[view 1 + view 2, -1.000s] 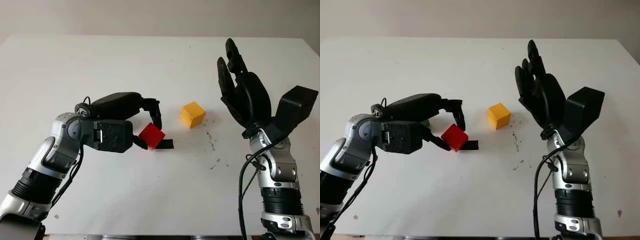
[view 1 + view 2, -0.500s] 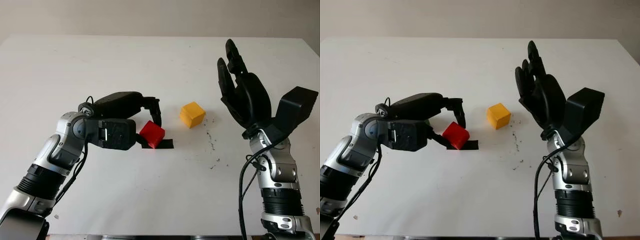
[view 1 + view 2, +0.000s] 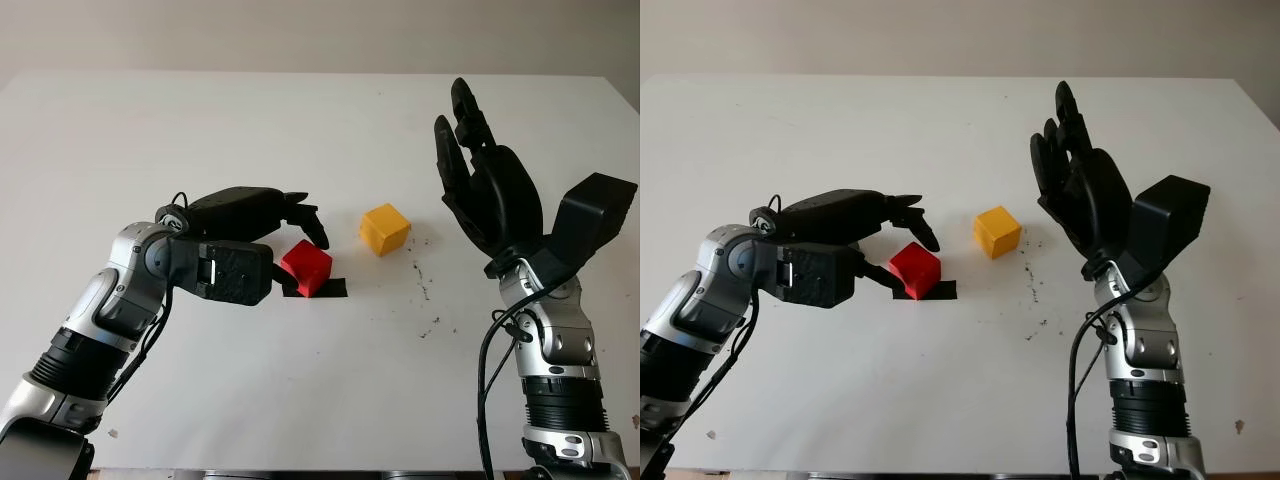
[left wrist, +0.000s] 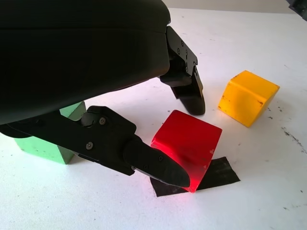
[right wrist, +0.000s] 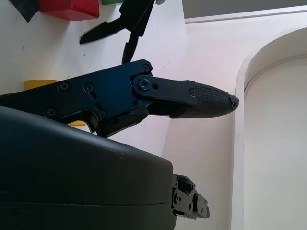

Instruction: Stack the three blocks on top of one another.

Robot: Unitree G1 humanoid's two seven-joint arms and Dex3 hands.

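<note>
Since a second ago the left hand has let the red block down onto the black tape patch on the counter; its fingers now stand open around the block, gripping nothing. The right hand hangs open, raised above the counter. Nothing is stacked yet: the green block and yellow block sit apart.
</note>
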